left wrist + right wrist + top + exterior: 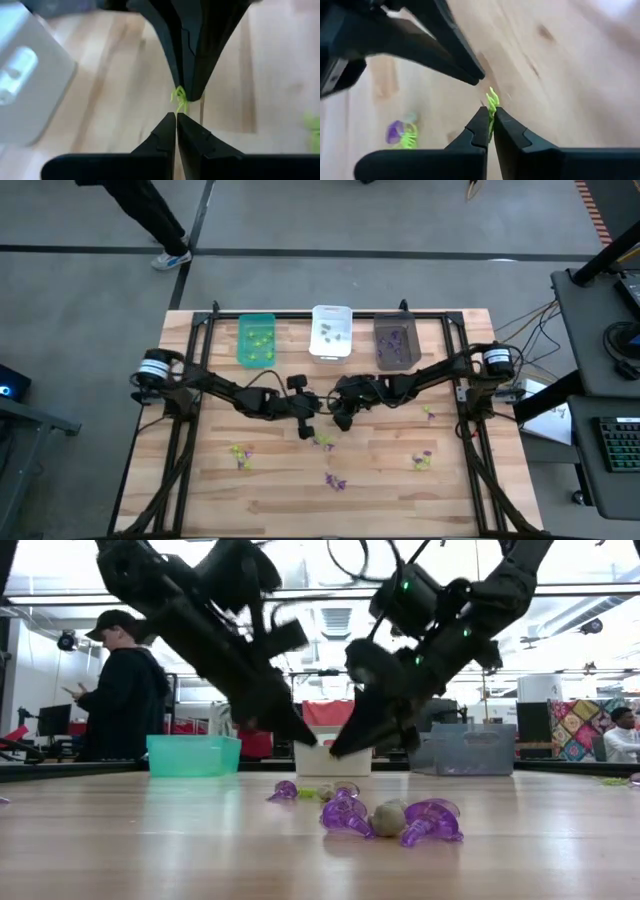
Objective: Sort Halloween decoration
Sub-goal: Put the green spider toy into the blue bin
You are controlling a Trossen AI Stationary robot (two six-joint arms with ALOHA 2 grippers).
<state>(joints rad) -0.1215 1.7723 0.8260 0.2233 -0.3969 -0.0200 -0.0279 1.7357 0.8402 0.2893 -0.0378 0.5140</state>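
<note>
Right gripper (489,127) is clamped on a yellow-green spiky trinket (492,102), pinched only at its edge, so it could slip free on the lift. Left gripper (176,125), shut and empty, hangs just opposite: a bump could knock it loose. The green bin (256,340) sits well beyond.

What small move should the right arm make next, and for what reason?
Probably lift straight up a little, then carry toward the green bin. The right gripper is shut on a yellow-green trinket over the bare table, and that bin seems to hold yellow-green pieces. The left gripper, shut and empty, points close at it, so a plain rise should avoid a knock.
</note>
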